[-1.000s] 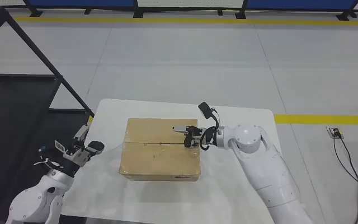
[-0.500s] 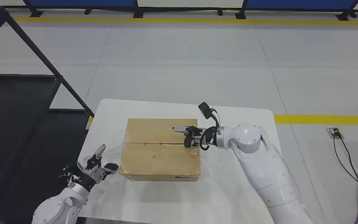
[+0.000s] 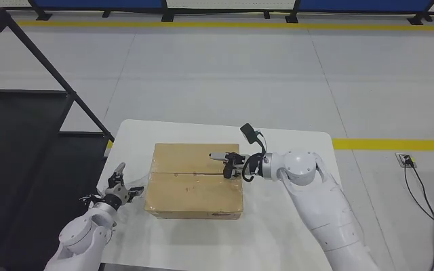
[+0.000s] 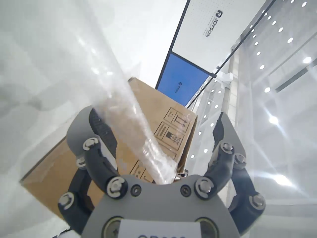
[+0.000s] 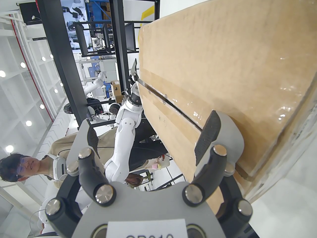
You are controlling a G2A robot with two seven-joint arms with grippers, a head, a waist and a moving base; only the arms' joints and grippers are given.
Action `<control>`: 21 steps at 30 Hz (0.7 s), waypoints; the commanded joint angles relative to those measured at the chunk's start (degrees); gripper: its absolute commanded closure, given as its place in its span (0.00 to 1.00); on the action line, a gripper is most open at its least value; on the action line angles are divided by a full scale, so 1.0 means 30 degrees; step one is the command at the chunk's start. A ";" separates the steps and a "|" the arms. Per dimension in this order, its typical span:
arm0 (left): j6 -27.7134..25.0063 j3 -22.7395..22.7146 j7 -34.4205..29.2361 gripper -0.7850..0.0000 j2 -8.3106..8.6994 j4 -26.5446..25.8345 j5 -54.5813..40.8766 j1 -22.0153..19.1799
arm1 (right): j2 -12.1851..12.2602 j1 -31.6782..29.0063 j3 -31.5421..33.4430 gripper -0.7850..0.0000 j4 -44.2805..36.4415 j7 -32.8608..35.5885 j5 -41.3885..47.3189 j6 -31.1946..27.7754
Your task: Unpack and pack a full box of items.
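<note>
A closed cardboard box [image 3: 195,179] sits mid-table, its top seam [image 5: 173,105] running lengthwise. My right gripper [image 3: 220,162] hovers open over the box's top at its right end. In the right wrist view [image 5: 149,121] one finger [image 5: 210,134] lies against the top beside the seam and the other hangs in air. My left gripper [image 3: 131,177] is open at the box's left end, just off its side. In the left wrist view [image 4: 156,115] a crumpled strip of clear tape [image 4: 128,115] runs from the palm past one finger, with the box [image 4: 158,130] right behind.
The white table [image 3: 285,223] has bare room in front of the box and on both sides. A black frame [image 3: 61,88] and dark panel stand off the table's left edge. The left gripper [image 5: 135,75] appears at the seam's far end in the right wrist view.
My left arm has swung from the table's left edge down and in toward the box's left end. The right arm and box have not moved.
</note>
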 commanded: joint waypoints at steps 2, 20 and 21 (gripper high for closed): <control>-0.0469 -0.0032 0.0477 0.00 -0.0134 0.0213 -0.0808 -0.0460 | 0.0000 0.0000 0.0000 0.00 0.0000 0.0000 0.0000 0.0000; -0.3193 -0.1981 0.2180 0.00 -0.0244 -0.3824 -0.0264 0.1187 | 0.0000 0.0000 0.0000 0.00 0.0000 0.0000 0.0000 0.0000; -0.3179 -0.2109 0.2352 0.00 -0.0235 -0.4051 -0.0044 0.1274 | 0.0000 0.0000 0.0000 0.00 0.0000 0.0000 0.0000 0.0000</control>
